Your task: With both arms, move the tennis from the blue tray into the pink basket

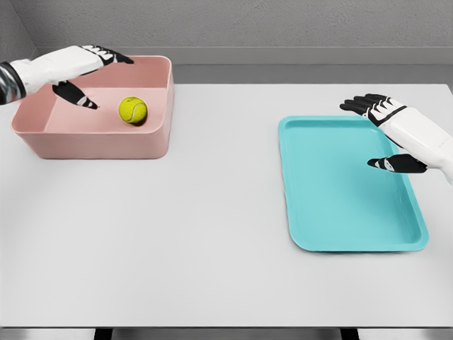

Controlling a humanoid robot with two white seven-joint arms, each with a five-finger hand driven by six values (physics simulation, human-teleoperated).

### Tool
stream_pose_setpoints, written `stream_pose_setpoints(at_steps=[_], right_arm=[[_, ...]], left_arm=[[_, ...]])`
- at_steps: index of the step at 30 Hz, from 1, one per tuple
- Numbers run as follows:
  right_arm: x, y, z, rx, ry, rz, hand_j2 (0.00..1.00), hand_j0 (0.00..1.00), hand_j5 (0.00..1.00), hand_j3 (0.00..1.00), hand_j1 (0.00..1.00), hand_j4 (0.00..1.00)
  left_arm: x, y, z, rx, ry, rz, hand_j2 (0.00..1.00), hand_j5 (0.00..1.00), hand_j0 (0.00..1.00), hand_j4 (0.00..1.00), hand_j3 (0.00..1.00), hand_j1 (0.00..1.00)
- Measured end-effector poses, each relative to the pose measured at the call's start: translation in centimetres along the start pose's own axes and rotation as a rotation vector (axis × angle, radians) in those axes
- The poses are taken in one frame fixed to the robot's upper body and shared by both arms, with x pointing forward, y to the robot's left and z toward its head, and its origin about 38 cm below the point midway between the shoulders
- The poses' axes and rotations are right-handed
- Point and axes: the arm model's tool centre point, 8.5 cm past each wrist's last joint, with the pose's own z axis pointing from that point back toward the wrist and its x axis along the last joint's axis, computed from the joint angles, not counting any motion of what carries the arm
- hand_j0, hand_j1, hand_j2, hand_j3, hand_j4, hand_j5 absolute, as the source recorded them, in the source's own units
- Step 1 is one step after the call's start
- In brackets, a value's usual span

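Tennis ball (pixel 132 110) sits inside pink basket (pixel 92 145), far left; blue tray (pixel 347 227) on right holds nothing. We judge ball light, springy, fuzzy, prone to roll; best cupped across middle. Left hand (pixel 85 71) over basket, fingers spread, empty. Right hand (pixel 389 131) over tray, apart, empty. White table (pixel 198 234) looks smooth; grey wall behind, probably plain.
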Motion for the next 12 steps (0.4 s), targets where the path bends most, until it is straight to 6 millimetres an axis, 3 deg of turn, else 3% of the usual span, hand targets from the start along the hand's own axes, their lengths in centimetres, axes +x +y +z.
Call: stream_pose_setpoints(at_steps=[7, 12], right_arm=[[0.0, 0.0, 0.0, 0.000, 0.001, 0.000, 1.00, 1.00, 1.00, 1.00, 1.00, 1.00], [-0.2, -0.2, 0.2, -0.006, 0.007, 0.002, 1.00, 1.00, 1.00, 1.00, 1.00, 1.00]], left_arm=[[-3.2, -0.6, 4.7, -0.011, 0.099, 0.019, 1.00, 1.00, 1.00, 1.00, 1.00, 1.00], [-4.4, -1.9, 6.8, -0.042, 0.139, 0.028, 1.00, 1.00, 1.00, 1.00, 1.00, 1.00]])
